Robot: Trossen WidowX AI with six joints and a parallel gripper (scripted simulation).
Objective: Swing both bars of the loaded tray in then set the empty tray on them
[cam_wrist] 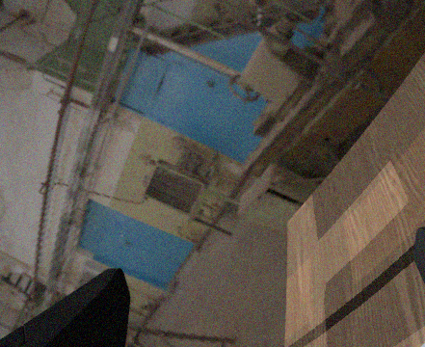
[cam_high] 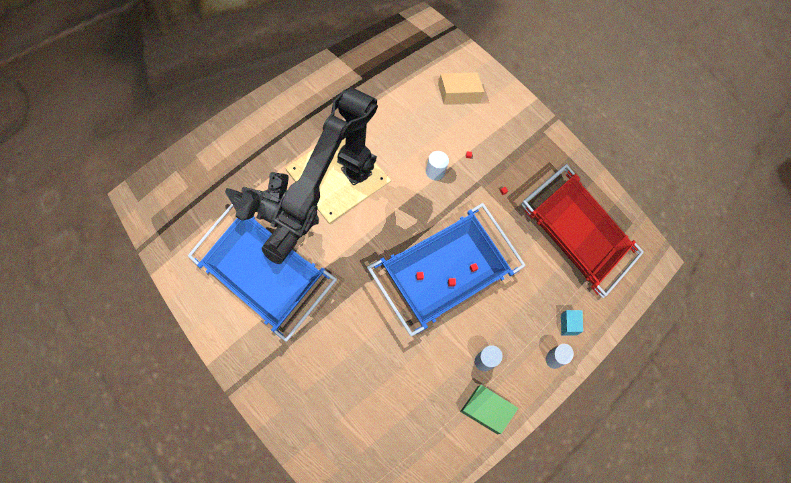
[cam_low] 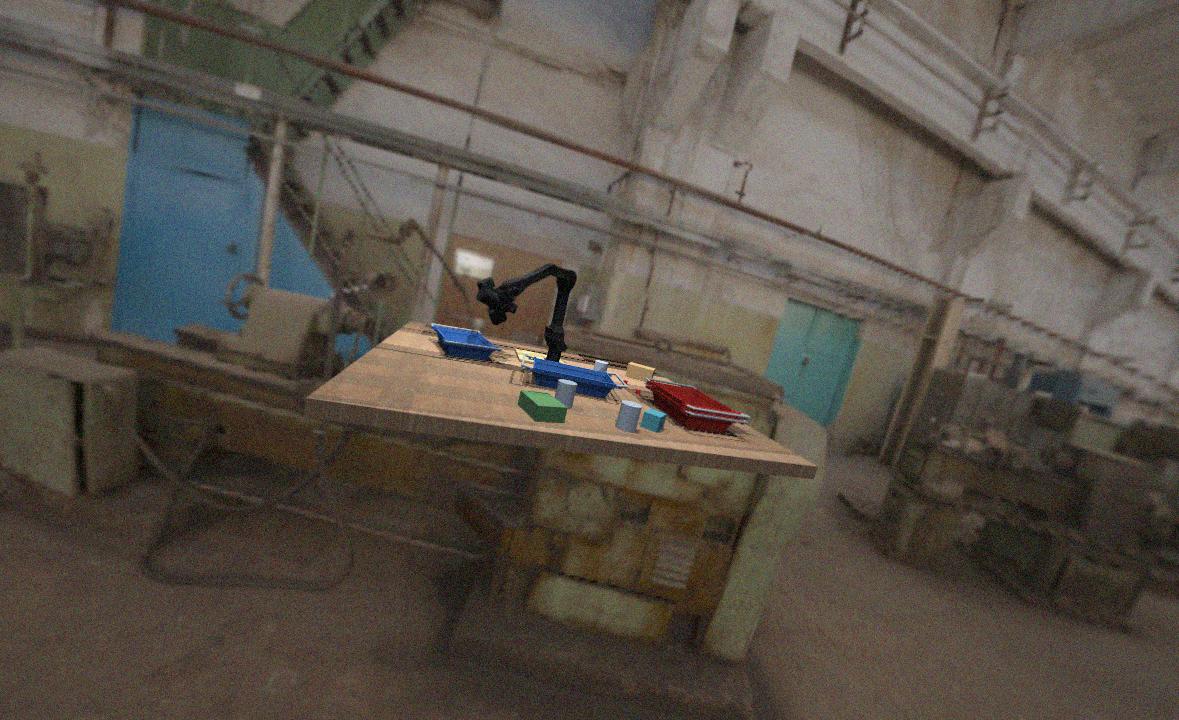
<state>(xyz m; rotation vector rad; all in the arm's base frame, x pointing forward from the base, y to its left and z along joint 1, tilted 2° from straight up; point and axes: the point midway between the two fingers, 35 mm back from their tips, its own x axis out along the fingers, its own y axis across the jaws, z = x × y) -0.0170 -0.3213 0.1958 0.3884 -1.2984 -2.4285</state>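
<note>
The loaded blue tray (cam_high: 446, 255) (cam_low: 571, 378) stands mid-table with three small red blocks (cam_high: 420, 276) (cam_high: 452, 282) (cam_high: 473, 267) on its floor. Its left bar (cam_high: 390, 300) and right bar (cam_high: 503, 235) are swung outward past its ends. The empty blue tray (cam_high: 253, 276) (cam_low: 465, 344) stands at the left in the top view, its bars (cam_high: 211, 230) (cam_high: 310, 308) also outward. My gripper (cam_high: 252, 187) (cam_low: 486, 302) (cam_wrist: 276, 267) is open and empty, raised above the area near the empty tray's upper left end. Its wrist view shows room and table edge, no whole tray.
A red tray (cam_high: 584, 234) (cam_low: 691, 404) with bars outward is at the right. Around stand a white cylinder (cam_high: 437, 165), a tan block (cam_high: 461, 88), two loose red cubes (cam_high: 469, 154) (cam_high: 504, 190), grey cylinders (cam_high: 490, 357) (cam_high: 561, 355), a teal cube (cam_high: 572, 322) and a green block (cam_high: 490, 409).
</note>
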